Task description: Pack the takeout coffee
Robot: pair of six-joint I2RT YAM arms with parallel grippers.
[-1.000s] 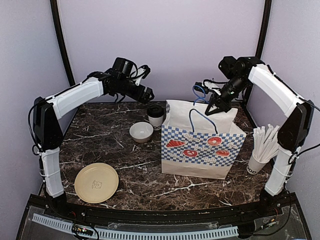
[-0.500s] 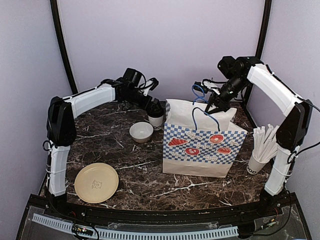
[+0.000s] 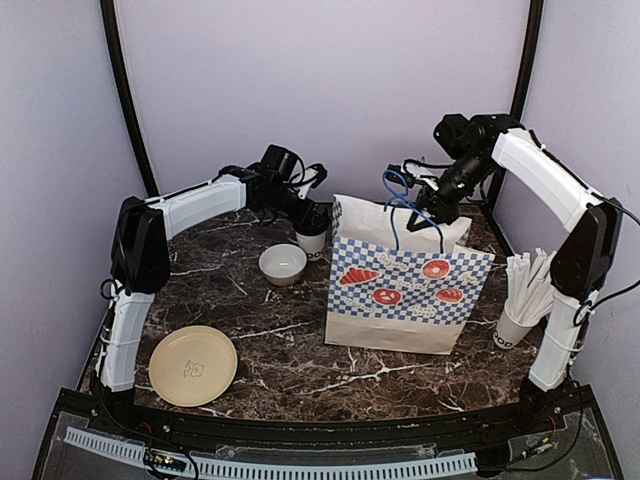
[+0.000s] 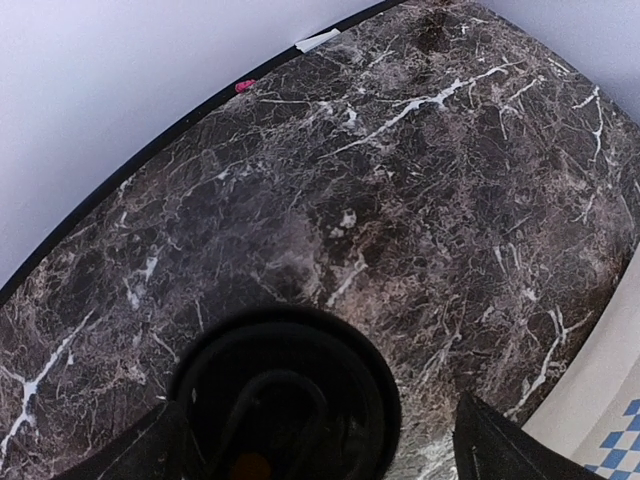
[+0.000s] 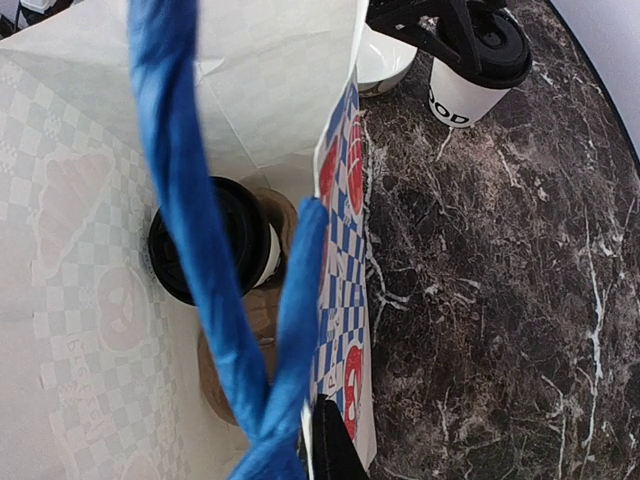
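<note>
A white paper coffee cup [image 3: 312, 240] with a black lid [image 4: 285, 400] stands at the back, left of the bag. My left gripper [image 3: 311, 216] is open, its fingers [image 4: 497, 446] on either side of the lid; the right finger is clear of it. The same cup shows in the right wrist view [image 5: 468, 70]. A second black-lidded cup [image 5: 210, 250] stands inside the checked paper bag [image 3: 405, 295]. My right gripper [image 3: 425, 207] is shut on the bag's rim.
A low white bowl [image 3: 283, 263] sits just in front of the cup. A tan plate [image 3: 193, 365] lies at the front left. A paper cup full of white sticks [image 3: 520, 310] stands at the right edge, by the right arm's base.
My left arm has swung right and down from above the table's back to the lidded cup, its fingers now around the lid. The right gripper keeps the bag's rim; the bag has shifted slightly.
</note>
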